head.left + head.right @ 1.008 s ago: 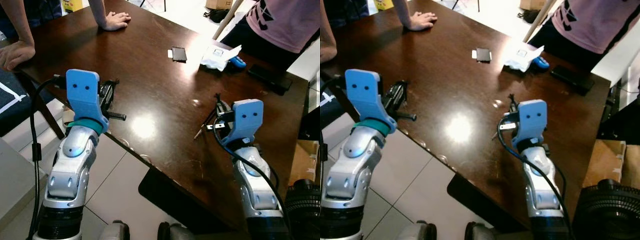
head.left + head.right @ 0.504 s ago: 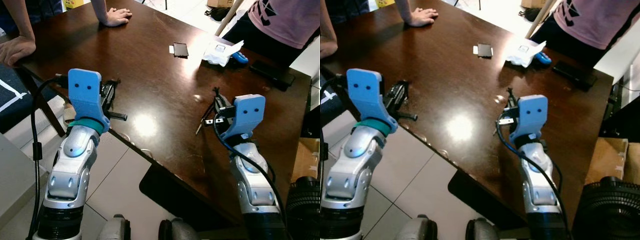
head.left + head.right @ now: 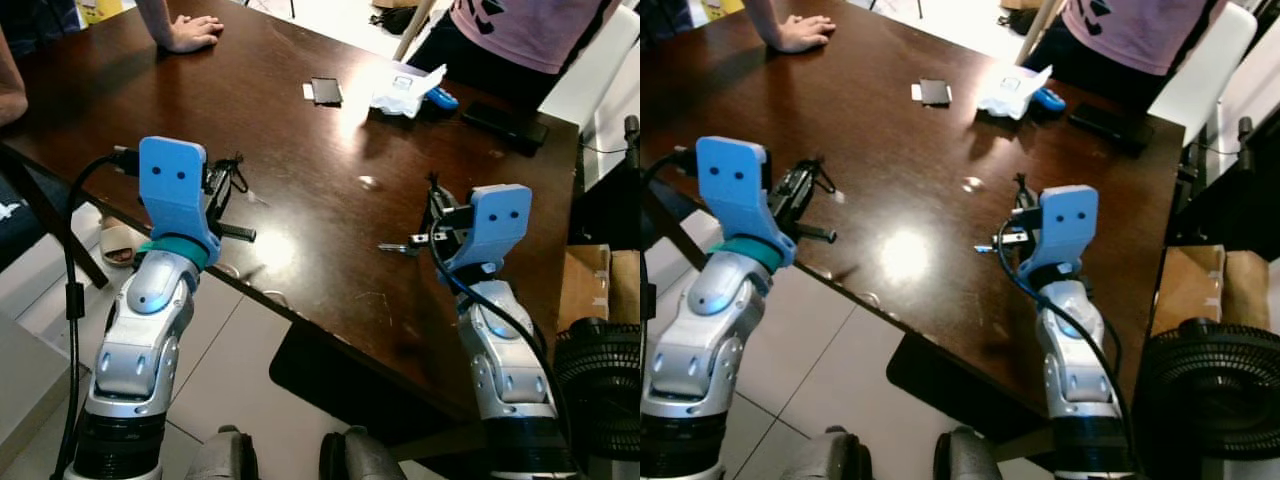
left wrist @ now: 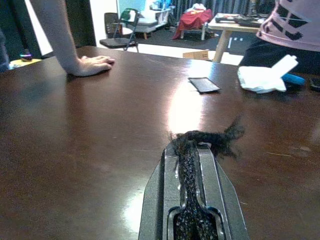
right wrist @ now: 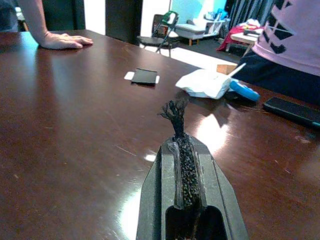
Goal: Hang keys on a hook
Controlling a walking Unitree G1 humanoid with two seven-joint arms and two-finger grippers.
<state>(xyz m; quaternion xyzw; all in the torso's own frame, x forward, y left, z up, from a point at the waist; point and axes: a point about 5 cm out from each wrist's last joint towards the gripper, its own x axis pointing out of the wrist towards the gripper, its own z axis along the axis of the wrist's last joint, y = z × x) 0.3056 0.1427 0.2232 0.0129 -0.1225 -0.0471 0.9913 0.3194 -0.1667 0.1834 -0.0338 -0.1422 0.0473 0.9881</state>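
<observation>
A lived-in home, probably a dining area: a dark wooden counter (image 3: 300,130) on pale floor tiles (image 3: 230,370), chairs (image 4: 122,30) at 11 o'clock, a phone (image 3: 1110,122) at 1 o'clock, a floor fan (image 3: 1210,385) at 4 o'clock.

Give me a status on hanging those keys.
The gripping looks done. In hand: the right pincer holds a black cord with a small silvery piece hanging from it, possibly the keys; the left pincer holds a black cord at the table's edge. Left: carrying them and hanging them.
</observation>
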